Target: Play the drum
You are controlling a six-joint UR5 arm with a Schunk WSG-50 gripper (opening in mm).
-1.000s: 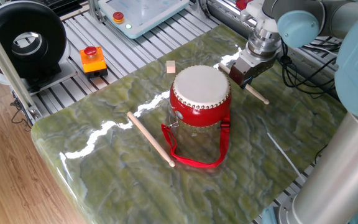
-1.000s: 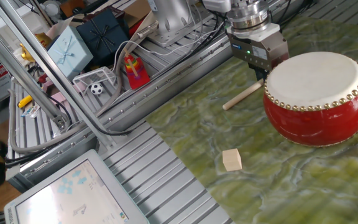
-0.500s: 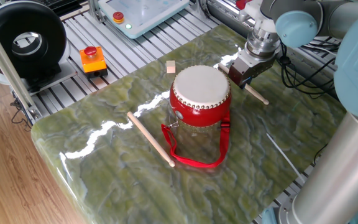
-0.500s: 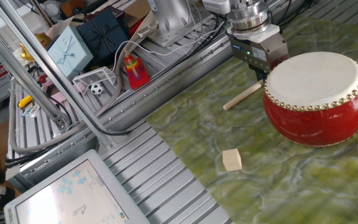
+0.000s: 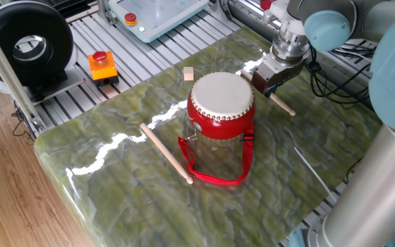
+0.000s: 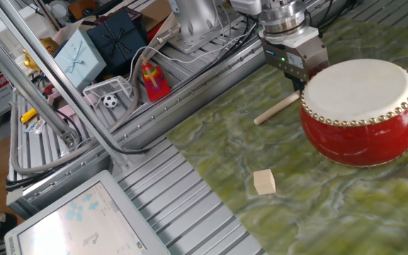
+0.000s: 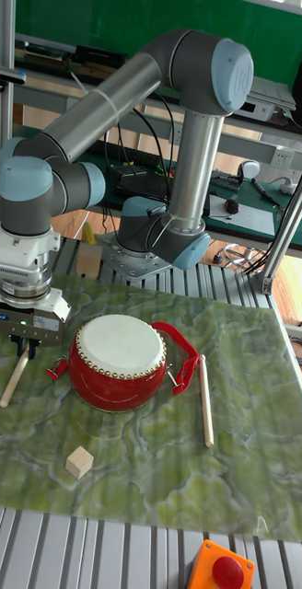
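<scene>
The drum (image 5: 221, 103) (image 6: 360, 106) (image 7: 119, 361) stands upright mid-table, red with an off-white head, its red strap (image 5: 214, 177) looped on the table in front of it. My gripper (image 5: 267, 86) (image 6: 300, 86) (image 7: 24, 348) is low beside the drum's rim, pointing down. Its dark fingers look closed on the middle of a wooden stick (image 5: 284, 105) (image 6: 276, 108) (image 7: 13, 379), one end of which rests on the table. The drum hides part of the fingers in the other fixed view.
A second wooden stick (image 5: 165, 152) (image 7: 205, 386) lies on the drum's other side. A small wooden cube (image 5: 188, 73) (image 6: 264, 181) (image 7: 78, 461) sits near the table edge. An orange box with a red button (image 5: 102, 65) stands off the table. A thin cable tie's tail sticks out from the arm.
</scene>
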